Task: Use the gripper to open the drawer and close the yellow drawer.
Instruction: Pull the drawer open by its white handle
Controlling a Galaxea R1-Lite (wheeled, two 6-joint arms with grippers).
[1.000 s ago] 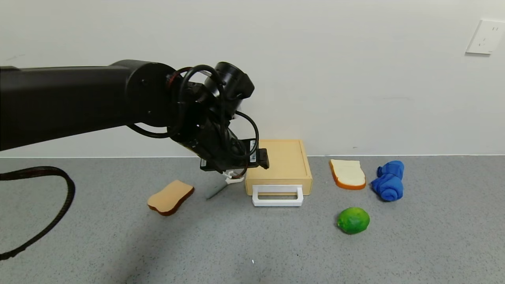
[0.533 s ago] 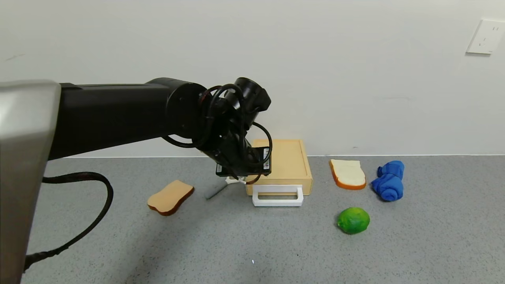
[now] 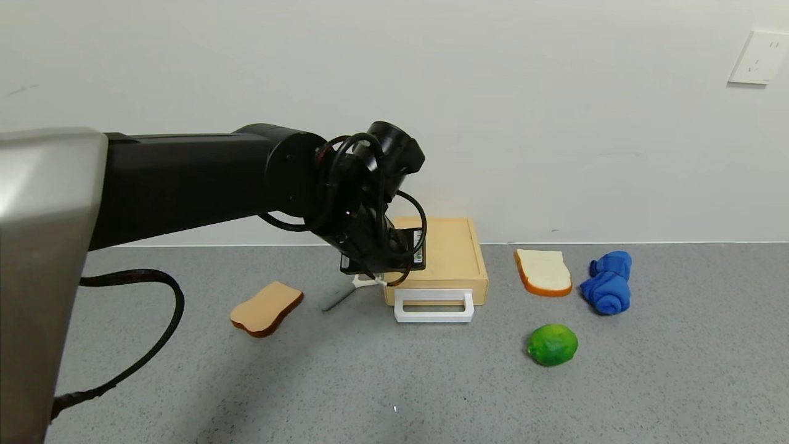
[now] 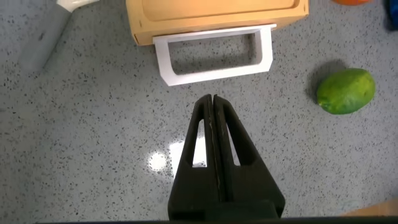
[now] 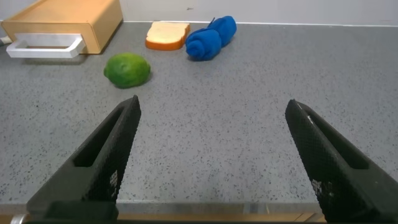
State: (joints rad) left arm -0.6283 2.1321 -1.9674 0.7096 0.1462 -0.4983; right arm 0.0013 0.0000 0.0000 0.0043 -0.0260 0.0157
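The pale yellow-tan drawer box lies flat against the back wall, its white loop handle facing me. The drawer looks pushed in. My left arm's wrist hangs over the box's left front corner and hides the fingers in the head view. In the left wrist view the left gripper is shut and empty, its tip above the table a short way in front of the handle, not touching it. My right gripper is open and empty, well above the table, far from the box.
A tan bread slice and a grey-handled tool lie left of the box. A white bread slice, a blue cloth and a lime lie to its right. A black cable loops at the left.
Over the last second my left arm has swung right and down toward the box's left front corner. It has barely moved in the last half second. The box and handle have not moved.
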